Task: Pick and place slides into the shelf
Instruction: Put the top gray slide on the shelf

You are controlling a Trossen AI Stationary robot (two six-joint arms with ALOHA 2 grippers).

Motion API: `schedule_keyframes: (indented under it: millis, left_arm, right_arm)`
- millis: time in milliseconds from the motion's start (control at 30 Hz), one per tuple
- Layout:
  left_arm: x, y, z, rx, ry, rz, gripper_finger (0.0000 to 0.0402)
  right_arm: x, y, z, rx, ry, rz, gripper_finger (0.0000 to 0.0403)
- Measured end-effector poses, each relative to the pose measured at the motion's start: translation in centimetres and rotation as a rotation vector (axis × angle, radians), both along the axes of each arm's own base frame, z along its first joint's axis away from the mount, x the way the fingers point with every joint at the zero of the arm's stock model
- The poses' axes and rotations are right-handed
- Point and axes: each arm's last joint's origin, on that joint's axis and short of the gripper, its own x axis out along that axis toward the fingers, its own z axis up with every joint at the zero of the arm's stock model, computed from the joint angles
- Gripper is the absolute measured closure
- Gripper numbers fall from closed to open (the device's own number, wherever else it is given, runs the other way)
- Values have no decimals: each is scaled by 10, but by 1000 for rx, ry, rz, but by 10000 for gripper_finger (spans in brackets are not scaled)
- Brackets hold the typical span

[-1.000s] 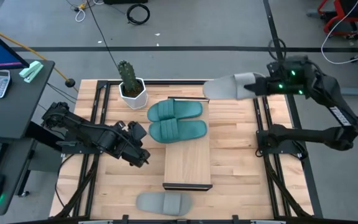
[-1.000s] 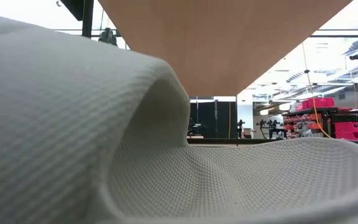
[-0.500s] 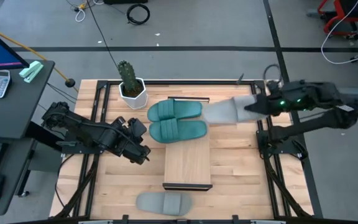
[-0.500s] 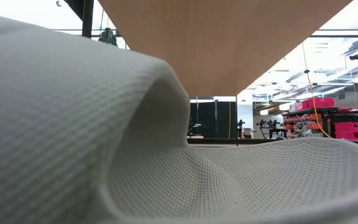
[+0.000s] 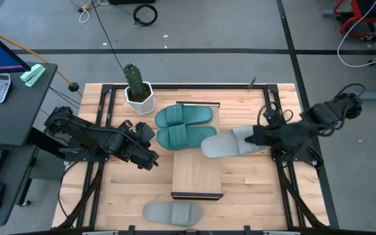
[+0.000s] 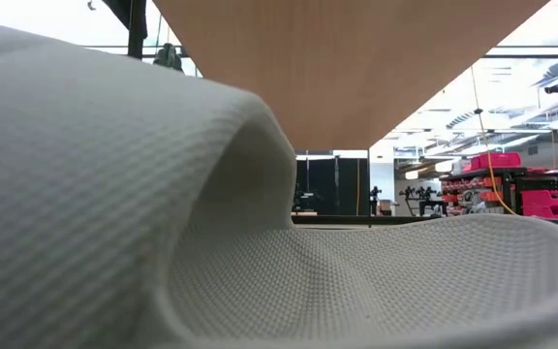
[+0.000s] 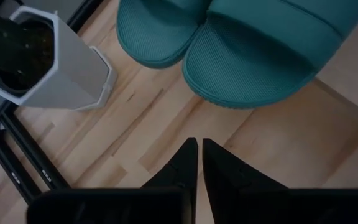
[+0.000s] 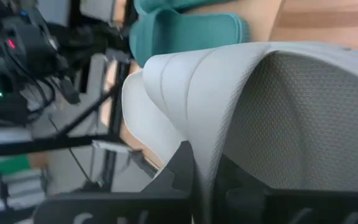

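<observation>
Two teal slides (image 5: 185, 126) lie side by side on the far end of the shelf (image 5: 198, 173), a light board in the middle of the table. One grey slide (image 5: 224, 143) is in my right gripper (image 5: 256, 138), level, with its heel end over the shelf's right edge beside the nearer teal slide. The other grey slide (image 5: 172, 211) lies on its sole at the table's near edge and fills the low view (image 6: 163, 194). My left gripper (image 5: 150, 140) is shut and empty, left of the teal slides (image 7: 260, 56). My right gripper pinches the grey slide's strap at the toe end between its two fingers (image 8: 180, 167). It comes slanting down from the table's right side, along the slide. The slide juts out toward the shelf, heel end away from the gripper; whether it touches the board I cannot tell.
A cactus in a white pot (image 5: 138, 96) stands at the table's far left, close to the teal slides. Dark metal rails (image 5: 103, 130) run along both sides of the table. Bare board shows on the shelf's near half.
My right gripper has carried the grey slide from over the table's far right part toward the near edge and leftward, coming down beside the nearer teal slide at the shelf's right edge. The right arm has folded low.
</observation>
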Motion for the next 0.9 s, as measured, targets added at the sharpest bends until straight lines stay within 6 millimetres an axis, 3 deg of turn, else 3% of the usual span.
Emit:
schedule_keyframes:
  millis: [133,400,900]
  left_arm:
    - [0,1,0,26,14,-32,376]
    - [3,8,1,50,27,-39,368]
    - [8,8,1,73,43,-138,372]
  right_arm:
    - [2,22,-5,-13,-34,-72,391]
    - [27,65,-32,-16,5,-162,391]
    - [77,95,-53,16,-82,-178,391]
